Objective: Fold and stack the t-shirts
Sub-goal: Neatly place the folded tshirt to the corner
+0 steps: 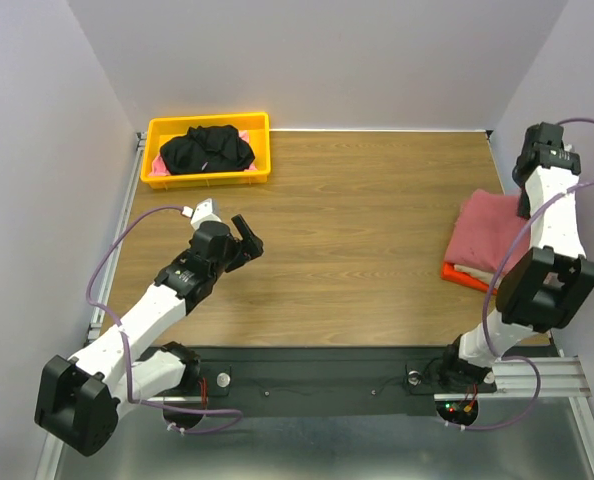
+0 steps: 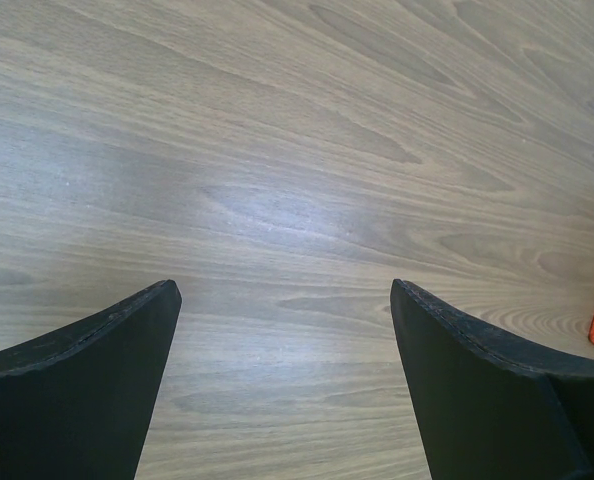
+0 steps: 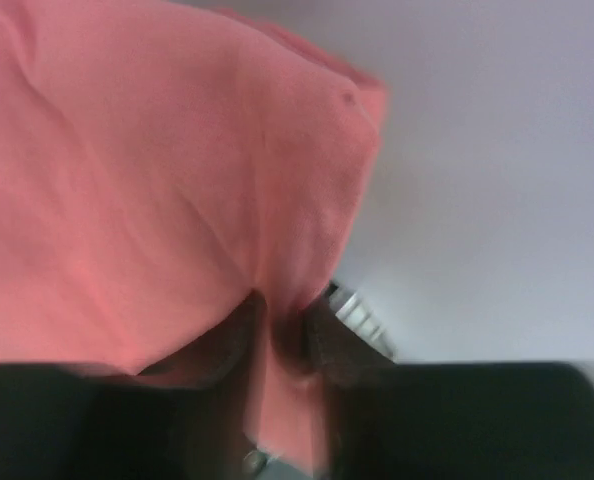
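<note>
Your right gripper [image 3: 282, 322] releases the dusty-red t-shirt [image 3: 127, 180] beside the wall [image 3: 497, 150]. Your left gripper [image 2: 285, 292] gapes over bare table [image 2: 297, 140], the yellow bin [image 1: 207, 121] beyond.

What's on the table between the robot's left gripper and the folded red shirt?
Nothing. Only bare wooden table lies between the left gripper and the dusty-red t-shirt, as the top view shows.

I locate the bin [image 1: 208, 181] at the far-left corner of the table [image 1: 357, 260], with the loose t-shirt [image 1: 207, 150] inside it. Well right of the bin and closer to the front lies the folded stack [image 1: 465, 272], capped by the top t-shirt [image 1: 487, 230].
</note>
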